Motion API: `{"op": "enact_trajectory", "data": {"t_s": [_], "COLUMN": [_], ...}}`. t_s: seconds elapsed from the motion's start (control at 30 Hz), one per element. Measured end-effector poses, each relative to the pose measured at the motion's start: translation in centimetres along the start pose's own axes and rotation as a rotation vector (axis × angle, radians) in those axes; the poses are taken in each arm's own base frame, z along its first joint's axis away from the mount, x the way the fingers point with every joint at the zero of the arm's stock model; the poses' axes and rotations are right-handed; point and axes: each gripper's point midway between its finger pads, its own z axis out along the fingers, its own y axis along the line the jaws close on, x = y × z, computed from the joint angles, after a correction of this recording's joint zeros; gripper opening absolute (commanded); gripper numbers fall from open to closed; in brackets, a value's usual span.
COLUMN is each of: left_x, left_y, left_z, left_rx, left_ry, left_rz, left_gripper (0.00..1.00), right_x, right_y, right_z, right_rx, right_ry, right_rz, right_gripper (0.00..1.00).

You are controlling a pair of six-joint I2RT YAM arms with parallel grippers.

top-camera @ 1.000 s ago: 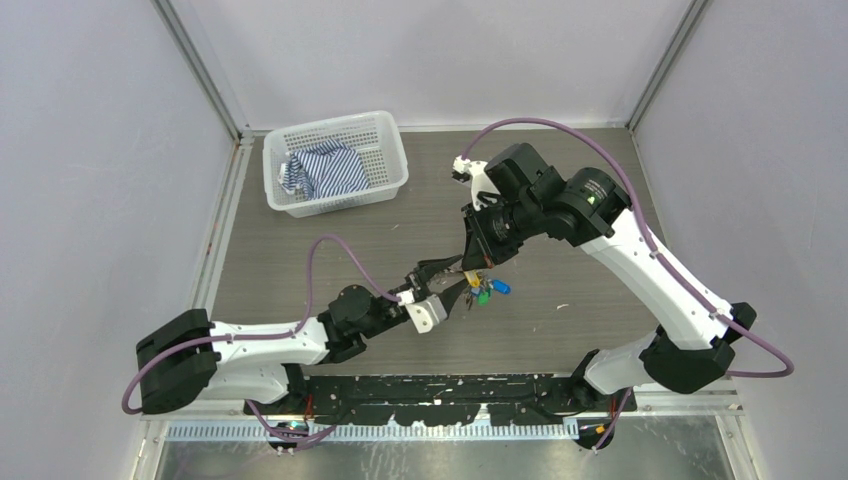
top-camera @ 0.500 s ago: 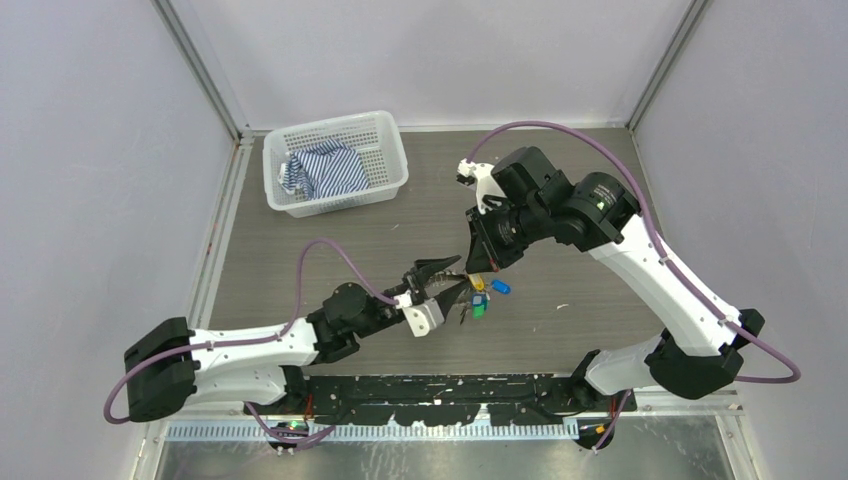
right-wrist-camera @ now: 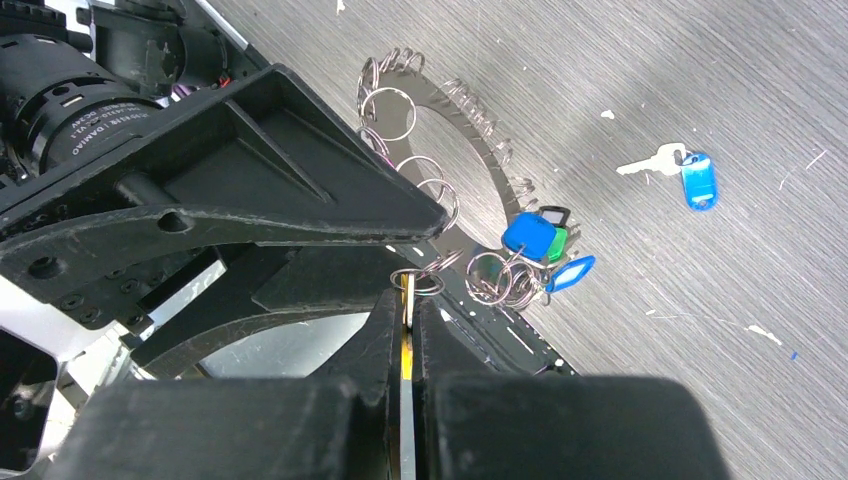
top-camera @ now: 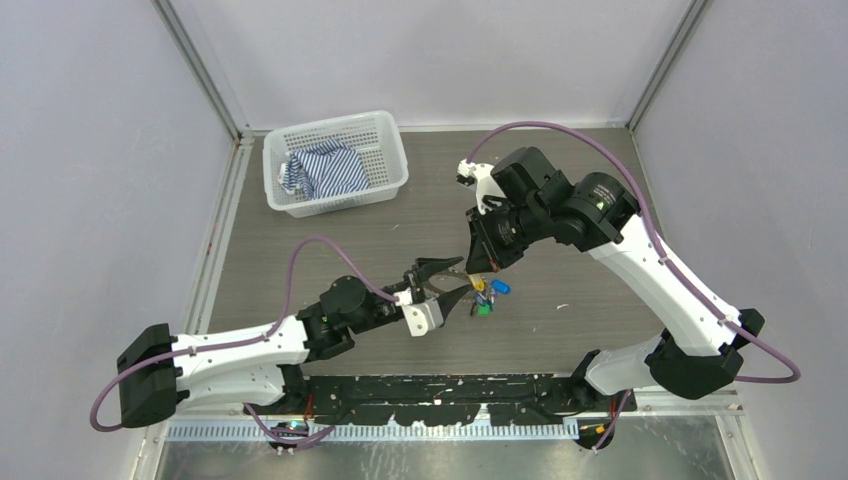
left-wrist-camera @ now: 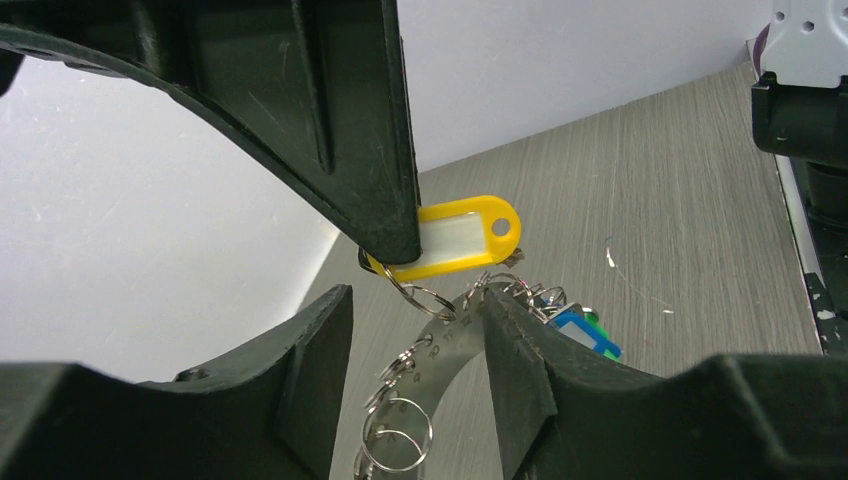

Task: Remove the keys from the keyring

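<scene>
**A:** Where is the keyring

**B:** In the middle of the overhead view, between the two tools and above the bench (top-camera: 260, 240). In the left wrist view the keyring (left-wrist-camera: 452, 352) is a flat metal band curving down through the lower middle of the frame, strung with small split rings (left-wrist-camera: 398, 432)

**A:** What does the right tool have hold of

**B:** The right tool (right-wrist-camera: 407, 305) is pinched closed on the yellow key tag (left-wrist-camera: 462, 234). Its own camera shows the tag's yellow edge sandwiched between the two fingers, with a small split ring just past the tips. The band hangs below that tag

**A:** And the left tool

**B:** The left tool (top-camera: 460, 277) is spread wide and grips nothing. Its fingers (left-wrist-camera: 300, 380) stand on either side of the band. The band runs close along the finger at the lower right of that frame, and I cannot tell whether they touch

**A:** Any other keys

**B:** A bunch with blue tags (right-wrist-camera: 528, 237) and a green tag (right-wrist-camera: 558, 242) hangs from the ring, centre right in the right wrist view. One loose key (right-wrist-camera: 690, 178) with a blue tag lies flat on the bench in the upper right of that frame, apart from the ring

**A:** Anything else on the bench

**B:** A white mesh basket (top-camera: 385, 150) in the upper left of the overhead view, holding a blue-and-white striped cloth (top-camera: 322, 170), well apart from both tools
</scene>
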Motion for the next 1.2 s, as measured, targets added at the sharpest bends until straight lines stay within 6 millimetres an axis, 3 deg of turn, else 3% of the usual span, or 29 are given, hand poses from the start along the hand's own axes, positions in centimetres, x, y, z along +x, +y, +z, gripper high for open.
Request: {"op": "enact_trajectory", "data": {"t_s": [0.37, 0.57, 0.87, 1.07, 1.2], "left_x": [0.3, -0.6, 0.3, -1.3, -2.6], "left_y": [-1.1, -0.9, -0.2, 1.6, 1.4], "left_z": [-0.4, -1.1, -0.6, -1.0, -0.9], "left_rx": [0.060, 0.066, 0.089, 0.113, 0.192], "left_ry": [0.037, 0.031, 0.074, 0.057, 0.043], "left_rz": [-0.051, -0.070, -0.093, -0.112, -0.141], "left_gripper": [0.57, 0.59, 0.61, 0.60, 0.60], "right_x": [0.1, 0.1, 0.3, 0.8, 1.0], "right_y": [0.1, 0.1, 0.4, 0.6, 0.8], "right_z": [0.0, 0.0, 0.1, 0.4, 0.4], "right_rx": [0.002, 0.001, -0.008, -0.016, -0.025], "right_ry": [0.001, 0.001, 0.008, 0.028, 0.033], "right_rz": [-0.005, -0.005, -0.020, -0.029, -0.058], "right_gripper": [0.01, 0.01, 0.01, 0.01, 0.01]}}
